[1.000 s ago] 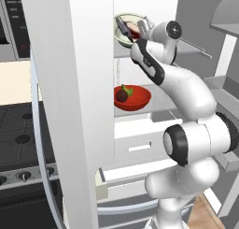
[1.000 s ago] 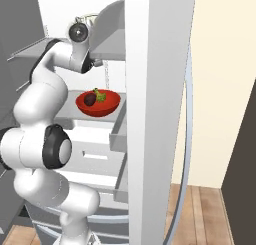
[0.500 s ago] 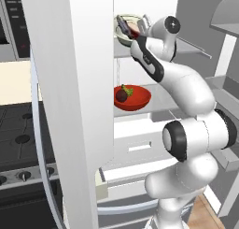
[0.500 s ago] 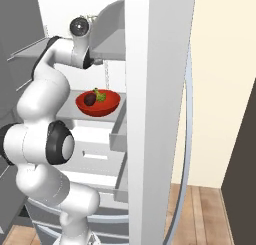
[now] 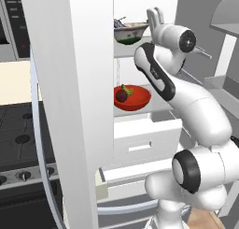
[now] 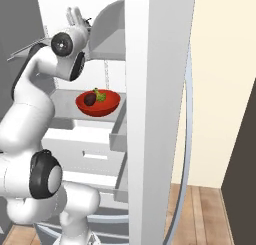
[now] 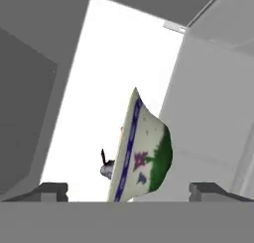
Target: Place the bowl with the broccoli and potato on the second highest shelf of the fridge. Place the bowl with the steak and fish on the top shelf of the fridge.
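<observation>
From the left base camera I see the patterned bowl (image 5: 130,32) sitting on the fridge's top shelf (image 5: 140,40), dark food poking above its rim. The red bowl (image 5: 132,97) rests on the shelf below (image 5: 158,103), at about 6 o'clock from the patterned one, holding a dark round piece and a green sprig.

In the hand view the gripper (image 7: 128,190) has its two tips spread wide, one at 8 o'clock and the other at 4 o'clock of the frame, and the patterned bowl (image 7: 143,152) stands between them without touching either. The bowl looks tipped on edge there.

From the right base camera the red bowl (image 6: 98,102) is plain on its shelf, at 5 o'clock from the arm's wrist (image 6: 70,41). The fridge door (image 6: 157,109) stands open at 3 o'clock of the bowl.
</observation>
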